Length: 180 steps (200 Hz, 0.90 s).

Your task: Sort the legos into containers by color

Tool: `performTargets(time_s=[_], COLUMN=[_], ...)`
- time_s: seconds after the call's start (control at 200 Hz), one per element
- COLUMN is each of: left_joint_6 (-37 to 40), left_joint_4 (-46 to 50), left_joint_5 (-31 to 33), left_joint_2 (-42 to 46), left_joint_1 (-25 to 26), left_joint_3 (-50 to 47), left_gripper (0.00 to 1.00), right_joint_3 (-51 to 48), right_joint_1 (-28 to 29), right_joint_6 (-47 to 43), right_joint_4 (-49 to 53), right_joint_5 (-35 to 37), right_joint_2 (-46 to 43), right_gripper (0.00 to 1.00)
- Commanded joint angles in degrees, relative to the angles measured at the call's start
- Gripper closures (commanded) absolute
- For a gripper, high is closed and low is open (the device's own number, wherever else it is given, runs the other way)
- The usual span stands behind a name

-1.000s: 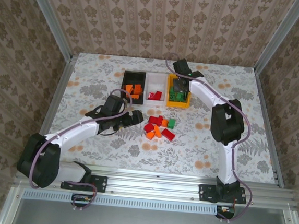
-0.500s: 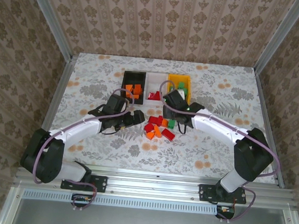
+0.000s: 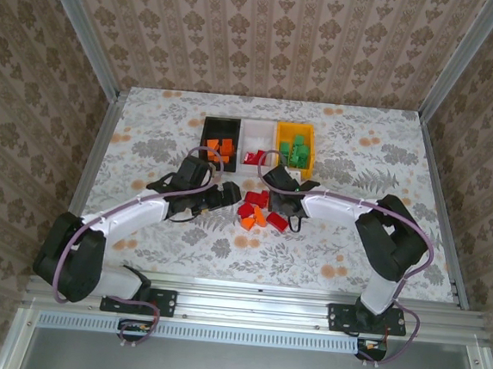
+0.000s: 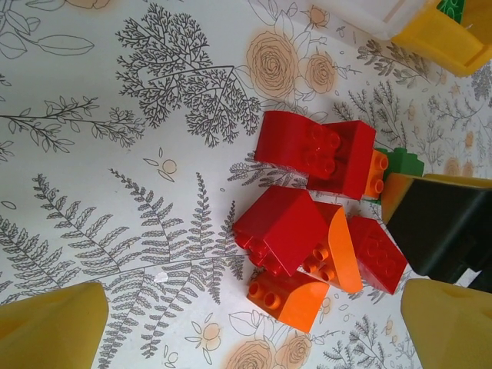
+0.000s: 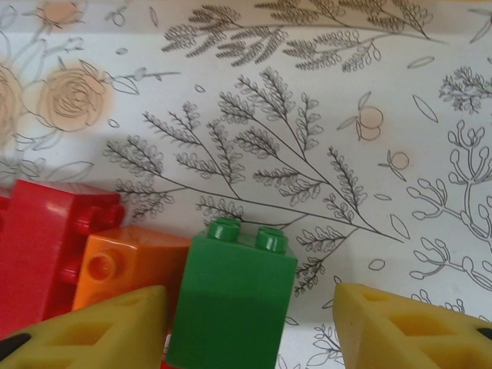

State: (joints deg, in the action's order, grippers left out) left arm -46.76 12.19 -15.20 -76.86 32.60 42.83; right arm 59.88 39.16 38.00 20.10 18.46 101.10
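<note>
Loose legos (image 3: 257, 213) in red and orange lie in a pile at mid-table. My right gripper (image 3: 282, 205) is down at the pile's right side. In the right wrist view it (image 5: 250, 338) stands open around a green brick (image 5: 234, 296): the left finger (image 5: 100, 330) is close beside the brick, the right finger (image 5: 415, 330) well clear. My left gripper (image 3: 228, 196) is open at the pile's left, an orange brick (image 4: 288, 300) just ahead of its fingers (image 4: 50, 330). The containers stand behind: black (image 3: 206, 133) with orange bricks, white (image 3: 255, 132) with a red one, yellow (image 3: 278, 144) with green ones.
An orange brick (image 5: 127, 265) touches the green one's left side. The right gripper's black body (image 4: 446, 231) stands against the pile's right side in the left wrist view. Bare patterned cloth (image 3: 147, 141) surrounds the pile.
My right arm came back from over the yellow bin down to the pile and now straddles the green brick. The left gripper edged slightly toward the pile.
</note>
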Motion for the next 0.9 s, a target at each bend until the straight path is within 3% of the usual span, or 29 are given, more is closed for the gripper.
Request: performTargets(time_s=[0.0, 0.27, 0.48, 0.655, 0.895], left_joint_6=[-0.05, -0.52, -0.44, -0.13, -0.17], left_joint_4=[0.53, -0.49, 0.05, 1.04, 1.04], left_joint_5=[0.43, -0.17, -0.38, 0.43, 0.39], left_joint_2=[1.78, 0.6, 0.52, 1.77, 1.42], left_joint_1=[0.18, 0.18, 0.34, 0.36, 0.36], left_joint_3=[-0.32, -0.3, 0.31, 0.08, 0.24], left_gripper=[0.0, 0.0, 0.0, 0.0, 0.0], right_joint_3=[-1.55, -4.67, -1.34, -0.53, -2.44], right_joint_1=[-0.16, -1.64, -2.9, -4.4, -4.97], right_joint_6=[1.03, 0.05, -5.04, -6.34, -6.7], right_joint_4=[-1.35, -3.22, -2.86, -2.43, -4.0], right_joint_5=[0.34, 0.72, -0.28, -0.2, -0.02], right_joint_2=[-0.18, -1.96, 1.47, 2.85, 0.56], right_gripper=[0.43, 0.56, 0.49, 0.5, 0.7])
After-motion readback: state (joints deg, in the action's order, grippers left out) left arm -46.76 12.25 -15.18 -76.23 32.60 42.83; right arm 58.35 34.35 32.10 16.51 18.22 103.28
